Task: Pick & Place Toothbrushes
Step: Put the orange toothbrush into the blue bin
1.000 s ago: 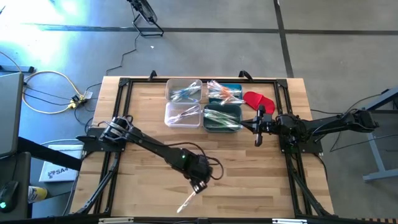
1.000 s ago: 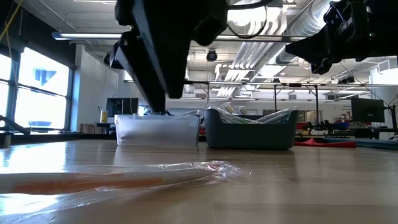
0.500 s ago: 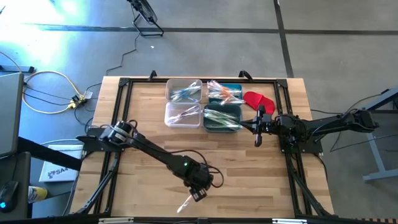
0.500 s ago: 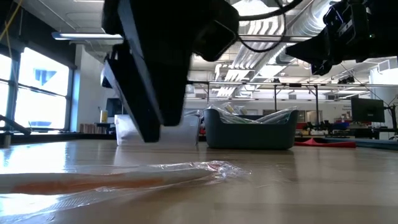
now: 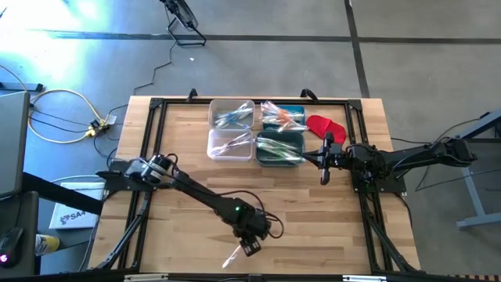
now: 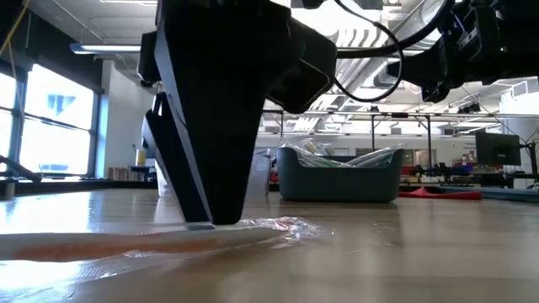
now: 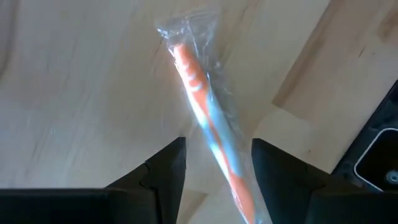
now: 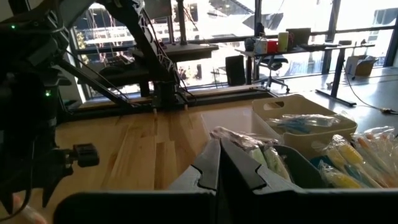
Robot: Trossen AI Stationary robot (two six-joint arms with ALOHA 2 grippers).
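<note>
One toothbrush (image 7: 205,106), orange and white in a clear wrapper, lies flat on the wood near the table's near edge (image 5: 233,255), (image 6: 168,244). My left gripper (image 7: 217,149) is open and slants down over it, one finger on each side of its middle (image 5: 250,245), with the fingertips down at the tabletop (image 6: 206,220). Other toothbrushes lie in the bins at the far side. My right gripper (image 5: 326,178) is shut, level and holds nothing, above the table's right part (image 8: 219,155). My left gripper stands astride the middle of the wrapped toothbrush (image 7: 224,158), coming from above at a slant, its fingers across the toothbrush's length. Whether a fingertip (image 6: 202,220) touches the clear wrapper I cannot tell. The toothbrush lies flat on the table.
Two clear bins (image 5: 232,113), (image 5: 230,144) and two teal bins (image 5: 283,116), (image 5: 280,149) with toothbrushes stand at the far middle. A red piece (image 5: 325,125) lies right of them. A black frame (image 5: 156,157) runs around the tabletop. Bare wood lies between bins and toothbrush.
My left gripper has come down and slightly toward the table's near edge, tipping steeper, until its open fingers stand at the tabletop on either side of the toothbrush. The toothbrush has stayed where it was.
</note>
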